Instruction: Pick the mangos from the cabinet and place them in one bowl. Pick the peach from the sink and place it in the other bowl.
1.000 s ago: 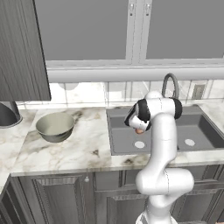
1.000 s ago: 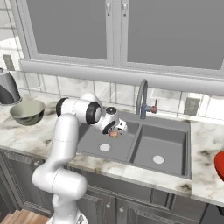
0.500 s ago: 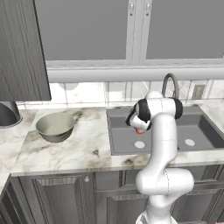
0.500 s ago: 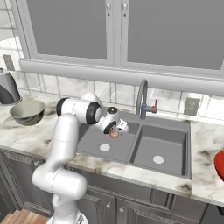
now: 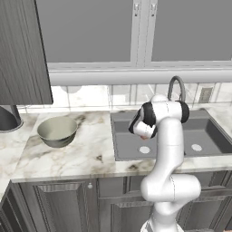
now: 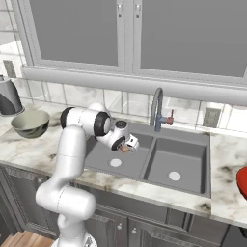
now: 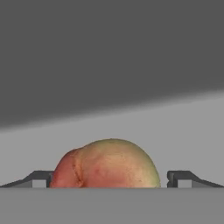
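1. In the left base view, we could see only a small bit of the peach at the pincer's tips.
2. In the right base view, we saw the pincer (image 6: 126, 146) over the sink (image 6: 193, 161), open around the peach (image 6: 125, 148).
3. The hand view put the peach (image 7: 107, 164) between both fingertips (image 7: 40, 178), its lower part cut off.

This is a home kitchen, rendered rather than filmed. A dark grey double-basin sink (image 6: 154, 157) with pale round drains is set into a white, brown-veined marble bench (image 5: 72, 156), and a curved grey tap with a red handle (image 6: 158, 108) rises behind it. Dark grey panelled cupboard fronts with small knobs (image 5: 68, 206) run below the bench (the same wood grain shows on the wall cabinet (image 5: 22, 50) at upper left). Pale wall tiles (image 6: 91, 96) and a wide grey-framed window (image 6: 130, 34) back the sink, and a dull grey-green bowl (image 5: 56, 131) stands on the bench.
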